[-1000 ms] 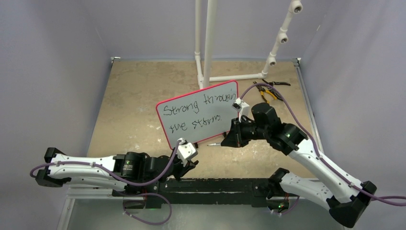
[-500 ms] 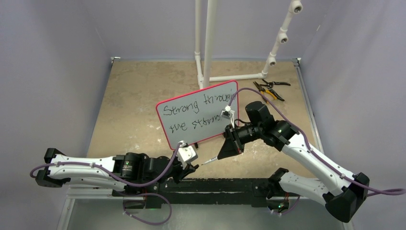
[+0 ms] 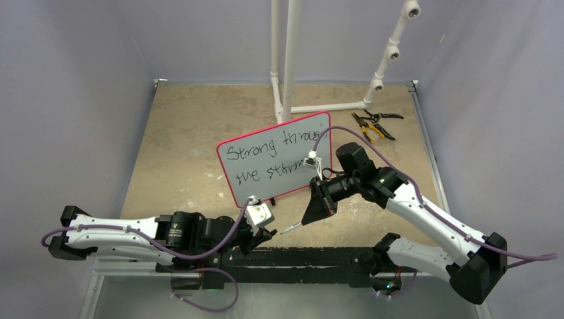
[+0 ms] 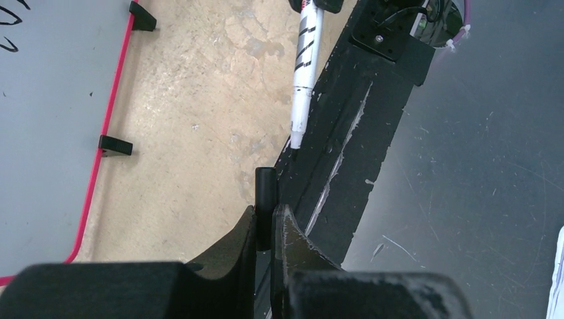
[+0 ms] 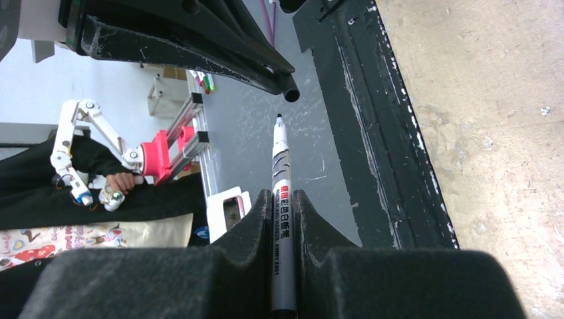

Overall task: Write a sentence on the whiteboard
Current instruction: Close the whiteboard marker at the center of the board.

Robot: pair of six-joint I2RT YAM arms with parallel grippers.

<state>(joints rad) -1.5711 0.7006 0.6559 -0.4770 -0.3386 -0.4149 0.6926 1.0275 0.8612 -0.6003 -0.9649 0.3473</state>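
The whiteboard [image 3: 274, 163] stands tilted mid-table, red-bordered, with the black two-line sentence [image 3: 266, 159] "Strong through the storm" on it. Its lower edge and black feet [image 4: 115, 145] show in the left wrist view. My right gripper [image 3: 318, 207] [image 5: 284, 196] is shut on a white marker [image 5: 282, 179] [image 4: 304, 66], in front of the board. The bare marker tip [image 3: 284, 230] points at a black cap [image 4: 266, 189] [image 5: 290, 94], a short gap away. My left gripper [image 4: 266, 211] [image 3: 265, 232] is shut on that cap near the table's front edge.
Pliers [image 3: 376, 124] lie at the back right. A white pipe rack [image 3: 289, 60] rises behind the board. The black base rail [image 3: 312, 256] [image 4: 359, 133] runs along the near edge, right under both grippers.
My right arm has drawn back from the board's right side and swung down to the near edge, bringing the marker tip close to the cap. The left arm has hardly moved.
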